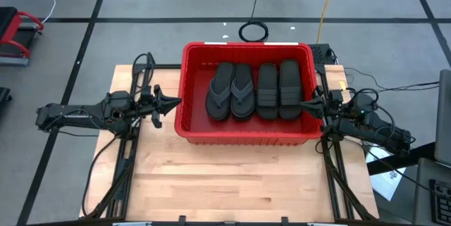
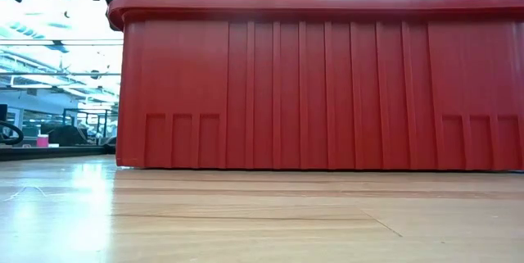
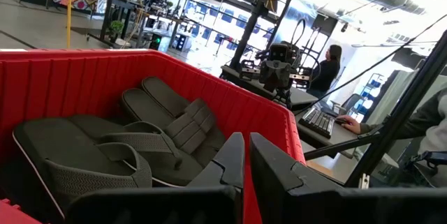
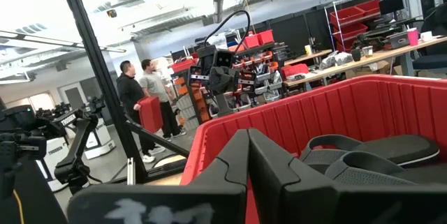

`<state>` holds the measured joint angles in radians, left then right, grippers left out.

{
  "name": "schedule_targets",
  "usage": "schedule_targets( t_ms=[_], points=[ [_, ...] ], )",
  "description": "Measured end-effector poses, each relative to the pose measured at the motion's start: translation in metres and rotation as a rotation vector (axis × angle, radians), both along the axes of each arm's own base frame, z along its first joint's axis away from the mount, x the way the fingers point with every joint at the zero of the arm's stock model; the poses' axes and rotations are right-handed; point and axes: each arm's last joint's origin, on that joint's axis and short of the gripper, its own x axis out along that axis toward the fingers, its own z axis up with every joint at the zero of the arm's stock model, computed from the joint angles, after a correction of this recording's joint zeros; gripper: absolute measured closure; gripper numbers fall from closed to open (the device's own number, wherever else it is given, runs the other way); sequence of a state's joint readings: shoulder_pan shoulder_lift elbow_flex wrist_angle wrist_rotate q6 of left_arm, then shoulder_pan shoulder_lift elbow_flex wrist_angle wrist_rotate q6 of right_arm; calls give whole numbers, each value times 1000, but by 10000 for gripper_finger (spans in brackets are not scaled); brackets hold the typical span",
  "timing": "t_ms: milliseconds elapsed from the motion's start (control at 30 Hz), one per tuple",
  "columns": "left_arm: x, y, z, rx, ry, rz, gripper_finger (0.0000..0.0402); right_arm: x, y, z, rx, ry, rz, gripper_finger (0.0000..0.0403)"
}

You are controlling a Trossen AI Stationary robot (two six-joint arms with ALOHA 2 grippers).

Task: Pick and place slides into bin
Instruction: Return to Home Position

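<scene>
Looking down on the red bin (image 1: 246, 140), standing on the far half of the wooden table (image 1: 232, 184) with a long side facing the near edge. Counting four black slides (image 1: 243, 96) inside it, lying flat on the bottom, side by side in one row. Finding two thong slides (image 1: 220, 92) on the left, touching each other, and two wide-strap slides (image 1: 268, 92) on the right, also touching.

Spotting the left gripper (image 1: 176, 101) hovering at the bin's left rim, pointing toward the bin, and sitting above rim height in the low view. Seeing its fingers pressed together, gripping nothing.

Spotting the right gripper (image 1: 303, 104) hovering on the opposite side, its tip reaching just over the right rim, beside the outermost wide-strap slide. Seeing those fingers pressed together too, and empty.

Filling most of the low view with the bin's ribbed near wall, bottom edge resting on the wood.

Catching the room beyond in the wrist views. Noticing a person (image 3: 327, 67) by a desk and a hand (image 3: 347, 121) beside a keyboard (image 3: 318, 119) past the left gripper. Noticing two people (image 4: 140, 88) standing together past the right one.
</scene>
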<state>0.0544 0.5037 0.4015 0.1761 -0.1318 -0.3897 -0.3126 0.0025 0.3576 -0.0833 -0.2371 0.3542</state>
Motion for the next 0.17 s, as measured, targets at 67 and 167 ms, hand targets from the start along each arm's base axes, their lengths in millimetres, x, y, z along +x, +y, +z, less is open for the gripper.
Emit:
schedule_targets(
  t_ms=[67, 167],
  points=[
    [0, 0, 0, 0, 0, 0, 380, 0, 0, 0, 0, 0, 0, 403],
    [0, 0, 0, 0, 0, 0, 380, 0, 0, 0, 0, 0, 0, 403]
  ],
)
